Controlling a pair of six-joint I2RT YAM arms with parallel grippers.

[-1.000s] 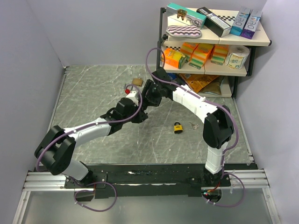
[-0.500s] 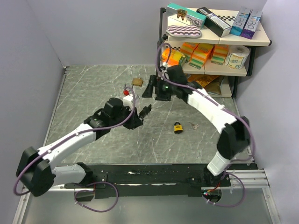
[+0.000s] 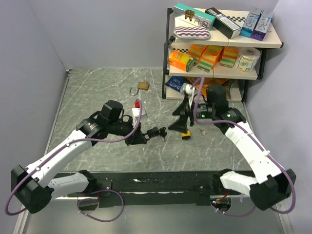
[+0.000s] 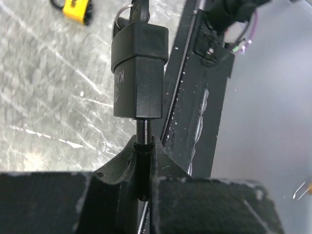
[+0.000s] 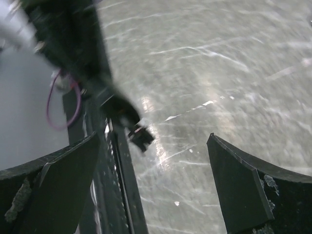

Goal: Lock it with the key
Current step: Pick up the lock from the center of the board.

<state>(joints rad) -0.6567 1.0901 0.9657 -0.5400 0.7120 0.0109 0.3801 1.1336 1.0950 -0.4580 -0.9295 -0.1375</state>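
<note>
My left gripper [image 3: 140, 136] is shut on the shackle of a black padlock [image 3: 155, 131] and holds it above the table. In the left wrist view the padlock body [image 4: 138, 73] stands straight out from my gripper [image 4: 143, 146], and a key ring [image 4: 123, 12] shows at its far end. My right gripper [image 3: 176, 123] is open and empty, just right of the black padlock and beside a yellow padlock [image 3: 185, 134] that lies on the table. The yellow padlock also shows in the left wrist view [image 4: 77, 7]. In the right wrist view my fingers [image 5: 58, 187] stand wide apart over bare marble.
Loose keys [image 3: 202, 130] lie right of the yellow padlock. A brass padlock [image 3: 143, 86] with an open shackle lies at the back middle, and a small red item [image 3: 138, 103] lies near it. A stocked shelf [image 3: 219, 44] stands at the back right.
My left arm has drawn back toward the front, with the black padlock now plain in its grip. My right arm has swung from the back middle to the right and nearer, beside the yellow padlock.
</note>
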